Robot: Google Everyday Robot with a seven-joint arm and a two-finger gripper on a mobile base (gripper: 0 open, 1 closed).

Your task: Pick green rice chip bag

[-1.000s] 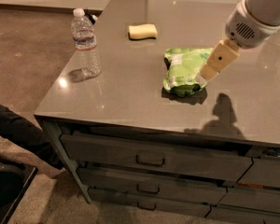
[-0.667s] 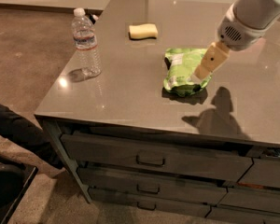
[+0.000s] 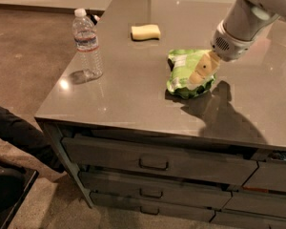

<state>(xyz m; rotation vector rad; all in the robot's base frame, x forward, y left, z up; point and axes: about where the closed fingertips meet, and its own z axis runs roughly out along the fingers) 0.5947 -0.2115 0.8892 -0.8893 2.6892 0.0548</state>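
camera view: only angle on offer, so everything below read off it
green rice chip bag (image 3: 181, 80): lying crumpled on the grey counter (image 3: 128, 87), right of middle, well apart from the water bottle (image 3: 87, 44) and the pale sponge (image 3: 146, 32)
gripper (image 3: 200, 73): right over the bag's right half, tip pointing down, touching it or just about, tbh hard to call
grip state: nearly wide open, not holding anything yet; bag flat on the counter, so probably not lifted yet
arm (image 3: 243, 25): reaching in from the upper right, slanted down and to the left
step in hand: by the look of it, closing on the bag ahead of the lift
how to do it well: go for a puffy ridge or fold near the middle, not a slick flat face; squeeze gently, given slippery foil and trapped air; then straight up, slowly
watch out for: catching only a corner and losing the bag mid-lift; pressing down too hard and skating it across the smooth top
neighbours: bottle by the left edge, sponge at the far side, neither in the way
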